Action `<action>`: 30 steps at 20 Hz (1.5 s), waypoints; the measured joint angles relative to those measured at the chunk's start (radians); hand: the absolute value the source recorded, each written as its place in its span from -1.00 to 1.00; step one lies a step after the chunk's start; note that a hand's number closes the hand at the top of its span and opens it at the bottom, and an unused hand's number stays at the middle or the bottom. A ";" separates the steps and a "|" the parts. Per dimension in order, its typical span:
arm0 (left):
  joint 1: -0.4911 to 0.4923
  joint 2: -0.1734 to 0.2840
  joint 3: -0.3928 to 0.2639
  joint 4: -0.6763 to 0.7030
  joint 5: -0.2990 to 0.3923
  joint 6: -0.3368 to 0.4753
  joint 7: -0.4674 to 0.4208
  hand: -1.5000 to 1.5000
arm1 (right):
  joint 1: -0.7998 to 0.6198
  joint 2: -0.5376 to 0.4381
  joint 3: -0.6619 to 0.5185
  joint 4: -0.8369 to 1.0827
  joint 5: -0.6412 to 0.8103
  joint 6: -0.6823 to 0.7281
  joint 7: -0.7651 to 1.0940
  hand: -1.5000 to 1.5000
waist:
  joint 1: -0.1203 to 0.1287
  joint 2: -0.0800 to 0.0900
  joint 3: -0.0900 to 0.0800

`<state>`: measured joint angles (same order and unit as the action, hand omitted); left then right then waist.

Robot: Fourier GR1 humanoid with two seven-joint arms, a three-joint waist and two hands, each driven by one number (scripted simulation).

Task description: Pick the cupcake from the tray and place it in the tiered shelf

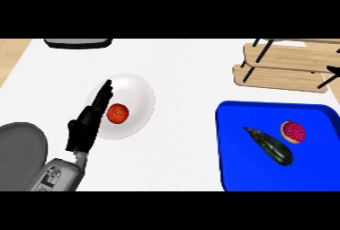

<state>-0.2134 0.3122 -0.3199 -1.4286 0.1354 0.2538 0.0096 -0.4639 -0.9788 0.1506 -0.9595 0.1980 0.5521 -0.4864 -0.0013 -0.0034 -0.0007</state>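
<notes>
A cupcake with pink-red topping lies on the blue tray at the right, toward its far right part. A dark eggplant lies beside it on the same tray. The wooden tiered shelf stands at the far right of the counter, behind the tray. My left hand is at the left, open with fingers straight, edge-on over the rim of a white plate. It holds nothing. Of my right hand only a fingertip shows, at the right edge.
A white plate with a red tomato sits left of centre. A grey round lid or pan lies at the lower left. A dark object sits at the far edge.
</notes>
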 measured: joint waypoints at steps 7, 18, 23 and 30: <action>0.027 -0.004 0.051 0.011 -0.016 -0.052 -0.026 0.00 | 0.132 0.009 -0.058 -0.232 0.012 0.015 0.122 -1.00 | -0.006 0.000 0.000; 0.037 -0.053 0.101 -0.004 -0.078 -0.096 -0.008 0.00 | 0.263 0.123 -0.164 -0.438 0.091 -0.004 0.245 -1.00 | -0.002 0.002 0.000; 0.040 -0.089 0.116 -0.014 -0.113 -0.107 0.008 0.00 | 0.318 0.174 -0.204 -0.501 0.135 0.012 0.261 -1.00 | -0.002 0.002 0.001; 0.014 -0.124 0.155 0.021 -0.147 -0.138 0.003 0.00 | 0.294 0.223 -0.240 -0.453 0.224 0.039 0.238 -1.00 | 0.002 0.003 0.000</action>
<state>-0.1996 0.1883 -0.1648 -1.4073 -0.0116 0.1163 0.0123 -0.1702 -0.7559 -0.0894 -1.4129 0.4217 0.5911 -0.2480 0.0002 0.0001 -0.0003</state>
